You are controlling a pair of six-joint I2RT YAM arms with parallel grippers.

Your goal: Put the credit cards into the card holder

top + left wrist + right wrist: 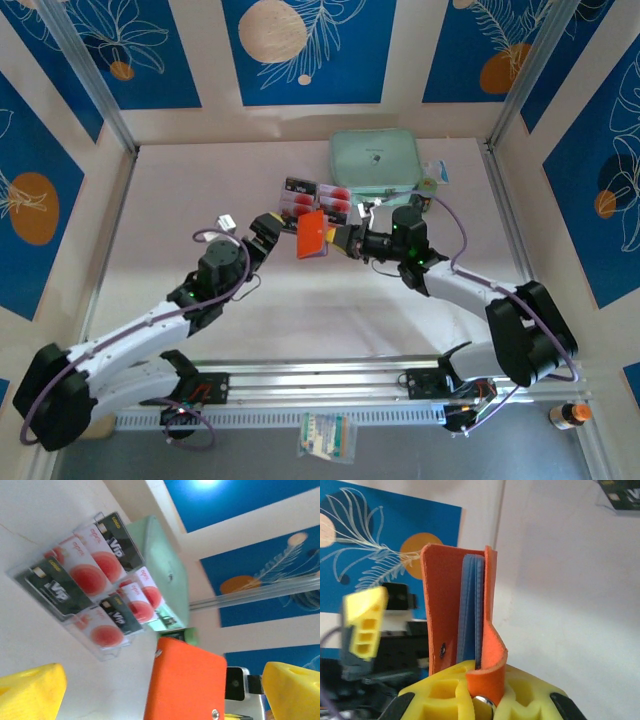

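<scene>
1. The right gripper (pixel 479 692) is clamped on the holder (pixel 457 610). Its yellow fingers (pixel 440 690) pinch the lower edge at the bottom of the right wrist view. One orange flap curls outward over them.
2. The holder rises upright out of that grip and is slightly parted. Blue sleeves (pixel 470 610) show edge-on between the two orange covers.
3. In the top view the holder (pixel 312 236) is carried above the table (pixel 200 180) at the centre of the frame, between the two grippers. The right gripper (pixel 345 240) is just to its right.
4. The left gripper (pixel 160 695) is spread wide and grips nothing. Its yellow fingers (pixel 30 692) sit in the lower left and lower right corners of the left wrist view. The holder's orange cover (pixel 185 685) sits between them and touches neither. In the top view this gripper (pixel 268 232) is just left of the holder.
5. The cards (pixel 95 575) lie in overlapping rows in a clear tray (pixel 17 572), in the upper left of the left wrist view. Some show a red dot and some a black face. In the top view they (pixel 320 200) are just above the holder.
6. A mint case (pixel 375 160) lies just beyond the tray, in the upper centre of the top view.
</scene>
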